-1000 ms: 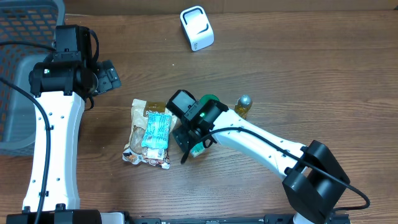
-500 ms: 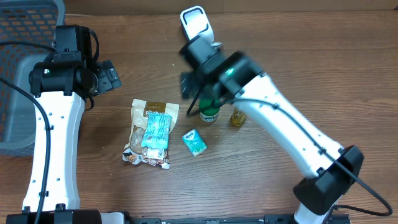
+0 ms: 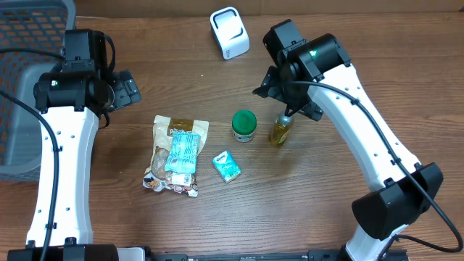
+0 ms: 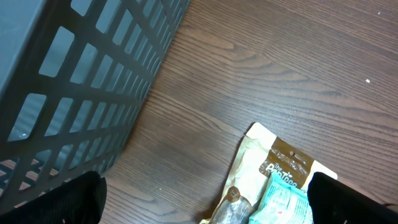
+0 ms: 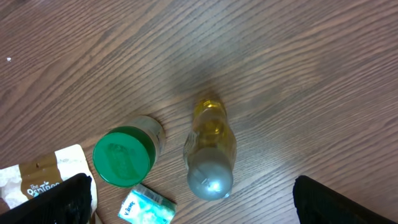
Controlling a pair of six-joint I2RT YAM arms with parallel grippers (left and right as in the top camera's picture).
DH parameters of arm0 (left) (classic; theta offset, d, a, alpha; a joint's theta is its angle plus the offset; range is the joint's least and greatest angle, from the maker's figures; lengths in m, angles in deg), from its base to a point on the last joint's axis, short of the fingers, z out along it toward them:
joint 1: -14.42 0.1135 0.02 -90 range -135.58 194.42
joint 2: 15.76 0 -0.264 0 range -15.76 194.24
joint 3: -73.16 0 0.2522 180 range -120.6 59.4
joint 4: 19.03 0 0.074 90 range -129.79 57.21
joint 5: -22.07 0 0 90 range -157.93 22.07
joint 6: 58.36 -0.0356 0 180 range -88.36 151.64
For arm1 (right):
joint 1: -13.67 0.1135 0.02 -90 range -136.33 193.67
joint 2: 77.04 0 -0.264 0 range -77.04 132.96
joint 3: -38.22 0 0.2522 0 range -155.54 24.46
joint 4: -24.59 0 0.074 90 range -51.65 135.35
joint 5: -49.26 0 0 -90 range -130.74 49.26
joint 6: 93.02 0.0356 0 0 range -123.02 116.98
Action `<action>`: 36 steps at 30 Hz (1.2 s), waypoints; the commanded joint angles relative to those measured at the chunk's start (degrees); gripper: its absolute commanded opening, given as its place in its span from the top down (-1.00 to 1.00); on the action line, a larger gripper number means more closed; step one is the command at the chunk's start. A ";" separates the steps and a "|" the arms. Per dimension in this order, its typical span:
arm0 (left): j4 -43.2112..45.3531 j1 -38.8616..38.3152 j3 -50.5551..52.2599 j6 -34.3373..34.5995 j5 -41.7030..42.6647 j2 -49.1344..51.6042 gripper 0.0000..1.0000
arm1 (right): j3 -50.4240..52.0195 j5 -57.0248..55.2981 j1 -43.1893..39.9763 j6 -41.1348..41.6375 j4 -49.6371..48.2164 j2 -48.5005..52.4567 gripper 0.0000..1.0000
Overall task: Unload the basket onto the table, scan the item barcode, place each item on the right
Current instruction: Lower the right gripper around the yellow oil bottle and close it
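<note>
Bottle (image 3: 280, 130) stands on the table (image 3: 348, 43) right of centre, directly under the right gripper (image 3: 287, 101), whose fingers are spread wide on either side above it and hold nothing.

A grey mesh basket (image 3: 29, 29) fills the far left edge, partly beneath the left arm. The left gripper (image 3: 129, 88) hangs beside the basket, jaws wide apart and empty, well away from the bottle. Left of centre lies a tan snack bag (image 3: 163, 156) flat on the wood, with a teal pouch (image 3: 182, 152) resting on top of it. A white scanner (image 3: 229, 32) sits at the far edge of the table, well apart from the bottle, and the right gripper's body lies between the two in the overhead view. A jar (image 3: 243, 125) with a green lid stands just beside the bottle on its left, not touching it. A small teal box (image 3: 227, 166) lies near the jar, between it and the snack bag.

The bottle is small and slim, clear with yellow liquid inside, topped by a rounded silver cap. From the right wrist view it appears upright, cap towards the camera. Its barcode cannot be made out.
</note>
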 commanded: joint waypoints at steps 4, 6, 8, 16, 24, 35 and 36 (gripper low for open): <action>0.04 0.11 -0.52 -0.70 -0.76 -0.26 -0.99 | 3.21 -0.22 0.35 2.32 -0.96 -0.79 -1.00; 0.04 0.11 -0.52 -0.70 -0.76 -0.26 -0.99 | 4.24 -0.26 0.35 2.29 -1.38 -0.79 -1.00; 0.04 0.11 -0.52 -0.70 -0.76 -0.26 -0.99 | 5.07 -0.28 0.35 2.29 -1.92 -0.79 -1.00; 0.04 0.11 -0.52 -0.70 -0.76 -0.26 -0.99 | 7.04 -0.26 0.35 2.34 -5.03 -0.79 -1.00; 0.04 0.11 -0.52 -0.70 -0.76 -0.26 -0.99 | 8.94 -0.28 0.35 3.61 -6.78 -0.76 -1.00; 0.04 0.11 -0.52 -0.70 -0.76 -0.26 -0.99 | 14.47 -0.24 0.35 5.53 -12.04 -0.76 -0.98; 0.04 0.11 -0.52 -0.70 -0.76 -0.26 -0.99 | 15.02 -0.24 0.35 5.55 -12.50 -0.76 -0.97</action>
